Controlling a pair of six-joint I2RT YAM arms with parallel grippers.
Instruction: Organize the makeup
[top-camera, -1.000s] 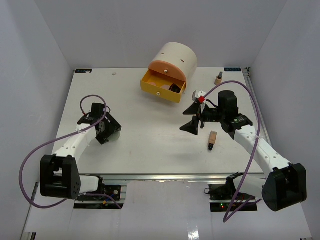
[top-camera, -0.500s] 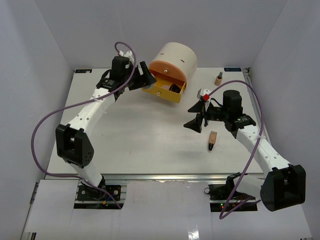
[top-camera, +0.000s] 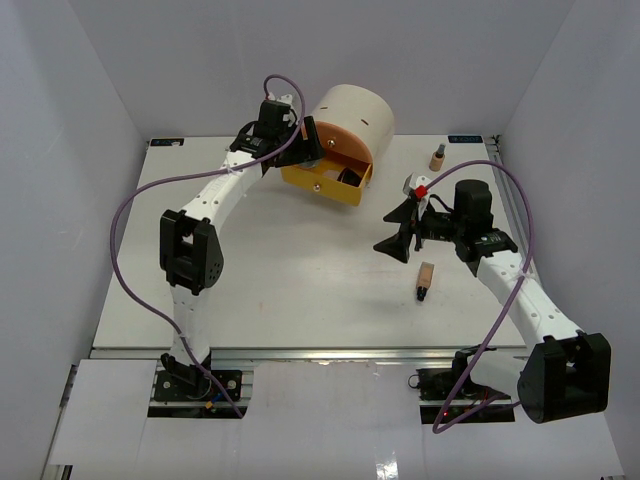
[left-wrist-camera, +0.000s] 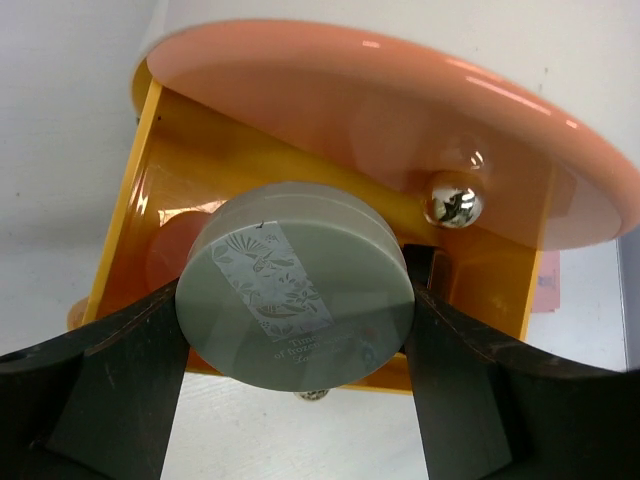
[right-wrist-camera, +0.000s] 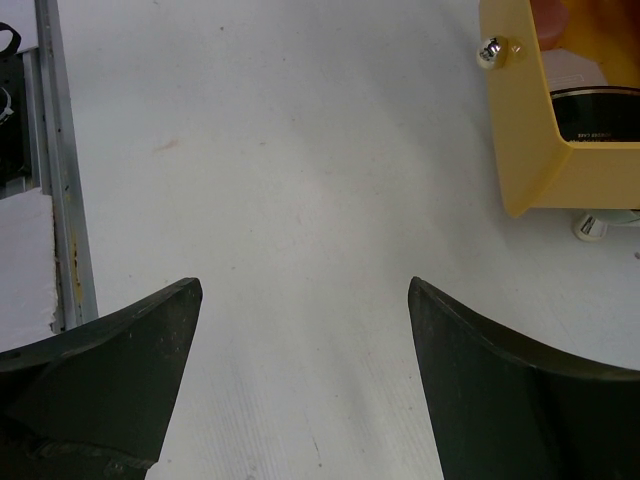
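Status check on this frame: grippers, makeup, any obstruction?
Left gripper clamped on round jar, at the open yellow drawer. Right gripper open, empty. Out on the table: lying tan bottle, upright tan bottle. Nothing seen blocking the drawer.

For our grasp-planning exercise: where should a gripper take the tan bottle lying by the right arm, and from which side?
Probably take the tan bottle by its body, from above, fingers closing across its narrow width. It lies flat on the table with its black cap toward the near edge, so both long sides are free. The open right gripper is nearest.
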